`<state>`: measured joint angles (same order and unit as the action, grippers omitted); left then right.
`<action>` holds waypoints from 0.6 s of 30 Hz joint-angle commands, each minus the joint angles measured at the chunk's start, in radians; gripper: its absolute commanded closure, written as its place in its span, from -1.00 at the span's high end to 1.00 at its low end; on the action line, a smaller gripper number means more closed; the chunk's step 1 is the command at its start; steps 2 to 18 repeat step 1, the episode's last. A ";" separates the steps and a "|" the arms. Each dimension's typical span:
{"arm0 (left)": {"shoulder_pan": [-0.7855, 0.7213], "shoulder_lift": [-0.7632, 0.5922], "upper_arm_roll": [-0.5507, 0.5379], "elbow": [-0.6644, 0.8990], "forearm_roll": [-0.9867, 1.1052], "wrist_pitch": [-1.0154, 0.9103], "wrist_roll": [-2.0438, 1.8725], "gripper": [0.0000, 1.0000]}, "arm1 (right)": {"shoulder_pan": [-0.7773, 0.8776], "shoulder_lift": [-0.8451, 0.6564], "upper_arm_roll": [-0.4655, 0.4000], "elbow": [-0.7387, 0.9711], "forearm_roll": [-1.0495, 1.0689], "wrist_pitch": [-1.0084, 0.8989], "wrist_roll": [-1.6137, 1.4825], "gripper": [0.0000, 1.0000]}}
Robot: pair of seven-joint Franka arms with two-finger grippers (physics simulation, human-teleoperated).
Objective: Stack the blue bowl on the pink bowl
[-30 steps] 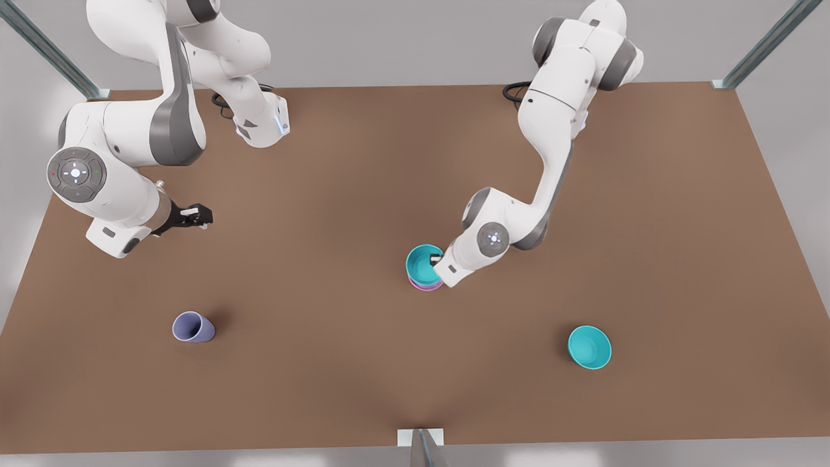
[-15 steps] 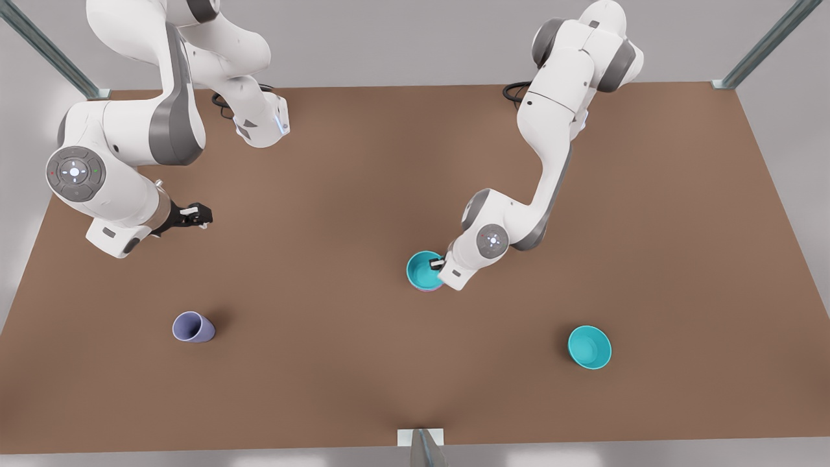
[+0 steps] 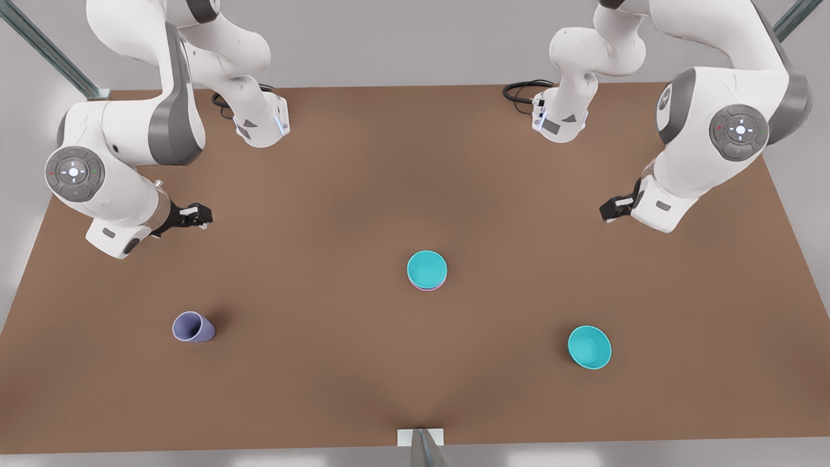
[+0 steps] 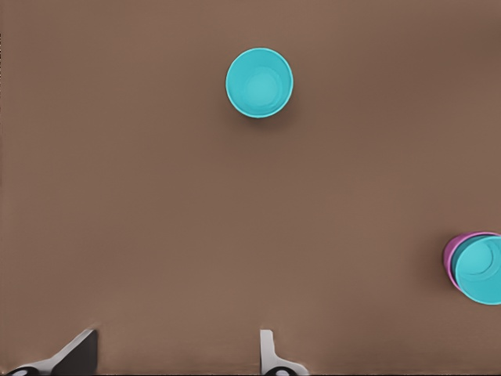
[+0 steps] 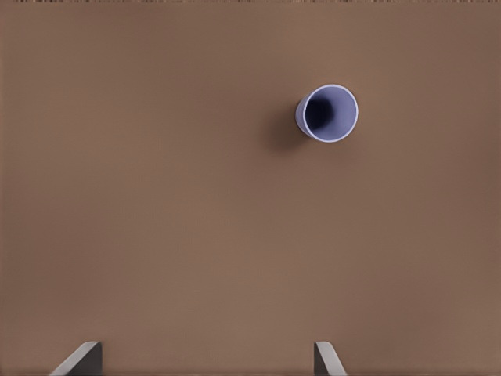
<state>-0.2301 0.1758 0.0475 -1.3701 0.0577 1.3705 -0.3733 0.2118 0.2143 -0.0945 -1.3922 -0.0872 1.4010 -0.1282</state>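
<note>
At mid-table the blue bowl [image 3: 426, 268] is now left nested in the pink bowl [image 3: 430, 287], released. The left gripper [image 3: 616, 209] has been withdrawn to the front view's right, jaws apart. The right gripper [image 3: 196, 215] is kept waiting at far left, jaws apart.

A brown table [image 3: 363, 168] carries four pieces. Near its middle the pink bowl [image 3: 430, 287] stands on it, with the blue bowl [image 3: 426, 268] nested inside. A second teal bowl [image 3: 589, 347] sits toward the front view's right, a lavender cup [image 3: 192, 326] toward its left.
</note>
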 commanded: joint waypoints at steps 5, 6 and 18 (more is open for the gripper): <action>0.003 0.002 0.002 0.006 0.010 -0.153 0.287 1.00 | 0.000 0.002 -0.001 0.007 0.001 0.000 -0.007 1.00; 0.003 0.002 0.002 0.006 0.010 -0.153 0.287 1.00 | 0.000 0.002 -0.001 0.007 0.001 0.000 -0.007 1.00; 0.003 0.002 0.002 0.006 0.010 -0.153 0.287 1.00 | 0.000 0.002 -0.001 0.007 0.001 0.000 -0.007 1.00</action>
